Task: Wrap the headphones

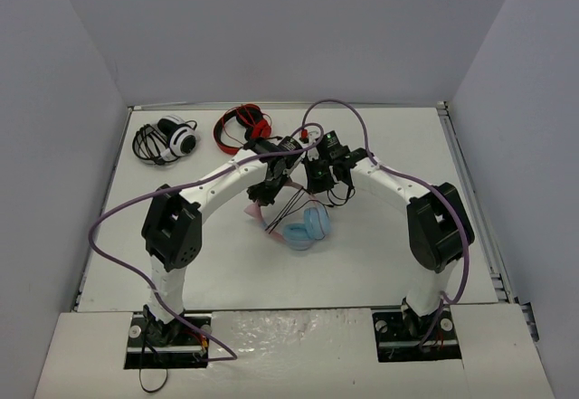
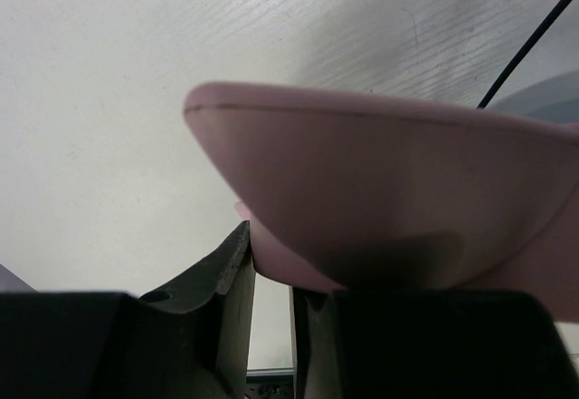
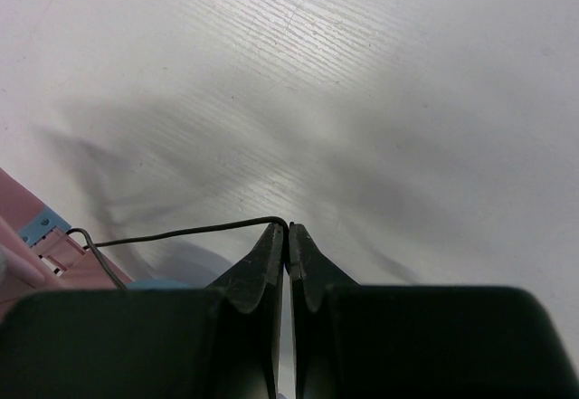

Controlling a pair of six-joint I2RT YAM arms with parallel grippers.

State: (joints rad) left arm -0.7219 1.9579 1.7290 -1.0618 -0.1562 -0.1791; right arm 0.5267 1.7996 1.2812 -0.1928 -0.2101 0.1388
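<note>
Arching in from the near edge, both arms meet over the middle of the table (image 1: 407, 146) in the top view. The headphones (image 1: 306, 227) sit there between them, their blue ear cups (image 1: 312, 223) on the near side of the two grippers. The left gripper (image 1: 270, 185) is just left of the right gripper (image 1: 318, 180). At the far left lie black-and-white headphones (image 1: 174, 138), with red-and-black headphones (image 1: 242, 126) beside them. From the left wrist, the jaws are clenched on the lower edge of the pink headband (image 2: 380, 191), which fills about a third of the frame, and a thin black cable (image 2: 529, 42) crosses the upper right corner. From the right wrist, the jaws are pinched together on that cable, which trails left toward the headband's pink end.
</note>
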